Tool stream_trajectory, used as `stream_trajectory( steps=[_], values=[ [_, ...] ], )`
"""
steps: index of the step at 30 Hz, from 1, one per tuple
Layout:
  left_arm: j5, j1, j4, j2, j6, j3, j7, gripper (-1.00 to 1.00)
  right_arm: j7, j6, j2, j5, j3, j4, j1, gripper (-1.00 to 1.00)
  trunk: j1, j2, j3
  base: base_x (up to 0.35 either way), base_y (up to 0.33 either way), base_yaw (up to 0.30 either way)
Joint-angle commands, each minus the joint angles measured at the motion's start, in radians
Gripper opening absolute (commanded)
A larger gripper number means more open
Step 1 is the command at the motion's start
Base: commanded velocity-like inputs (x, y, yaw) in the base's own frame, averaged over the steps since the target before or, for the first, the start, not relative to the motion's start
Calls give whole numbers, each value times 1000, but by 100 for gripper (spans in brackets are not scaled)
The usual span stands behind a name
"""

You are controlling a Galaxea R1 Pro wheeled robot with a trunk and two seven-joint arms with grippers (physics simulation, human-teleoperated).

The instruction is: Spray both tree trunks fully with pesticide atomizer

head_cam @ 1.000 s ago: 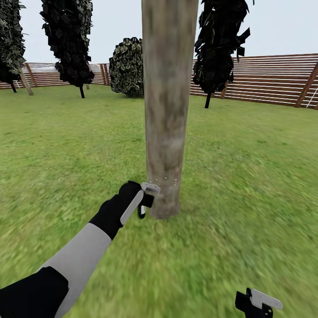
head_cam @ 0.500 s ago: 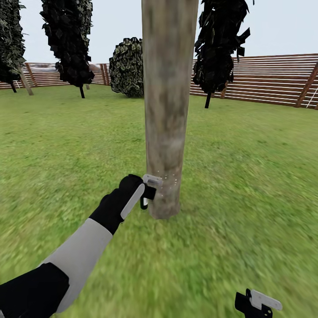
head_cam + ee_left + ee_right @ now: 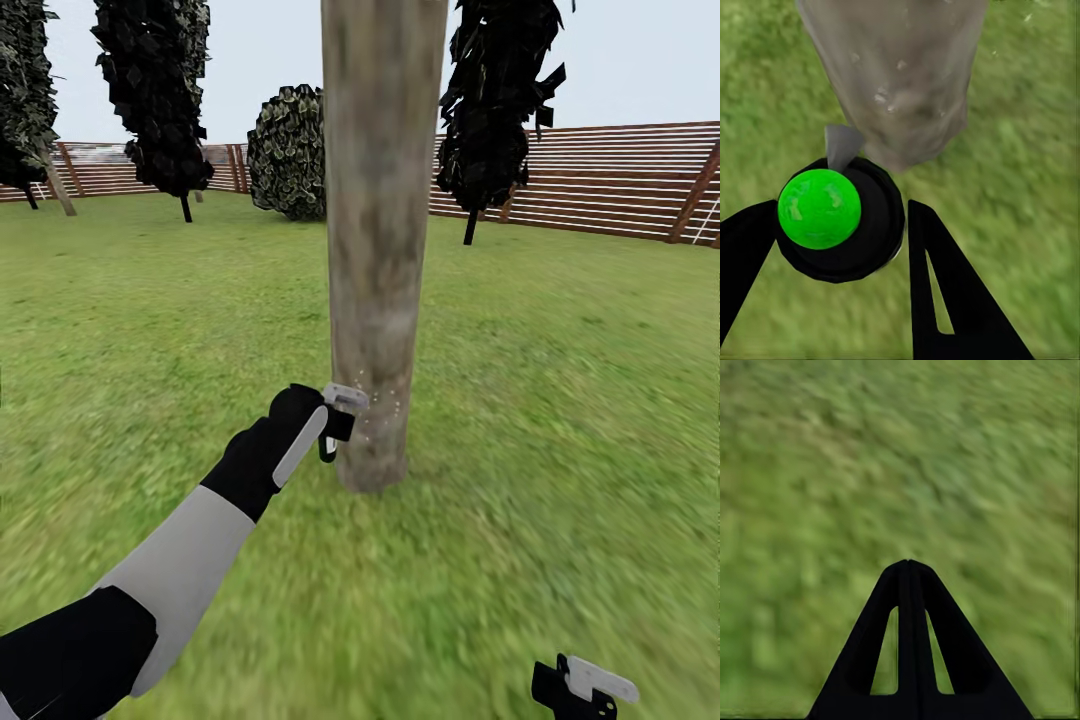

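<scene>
A thick mottled grey-brown tree trunk rises from the lawn straight ahead. My left gripper is held against its lower left side, just above the base, shut on the pesticide atomizer. In the left wrist view the atomizer is a black round body with a bright green top between the two dark fingers, and its grey nozzle points at the trunk. Tiny white pesticide specks dot the bark beside the gripper. My right gripper hangs low at the right, shut and empty, over grass.
Green lawn spreads all around the trunk. Thin-trunked black-leaved trees and a round bush stand further back. A brown slatted fence closes off the far side.
My left gripper with the atomizer has risen a little along the trunk, and the white specks now sit slightly higher. The right arm has not moved.
</scene>
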Motion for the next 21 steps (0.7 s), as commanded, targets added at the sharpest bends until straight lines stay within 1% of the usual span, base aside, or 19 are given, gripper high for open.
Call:
stream_trajectory(
  steps=[1, 11, 18, 21],
  values=[
    [10, 0, -2, 0, 3, -1, 10, -100, -3, -1, 1, 10, -2, 0, -1, -100, -1, 0, -1, -250, 0, 0],
    [11, 2, -31, 1, 3, -1, 11, -100, -3, -1, 1, 11, -1, 0, -1, -100, -1, 0, -1, -218, 0, 0],
    [10, -1, -24, 1, 3, -1, 12, -100, -3, -1, 2, 11, 0, 0, -1, -100, -1, 0, -1, -35, 0, 0],
    [10, -39, -16, 0, 3, -1, 12, -100, -3, -1, 2, 11, 1, 1, -1, -100, -1, 0, -1, -3, 0, 0]
  ],
)
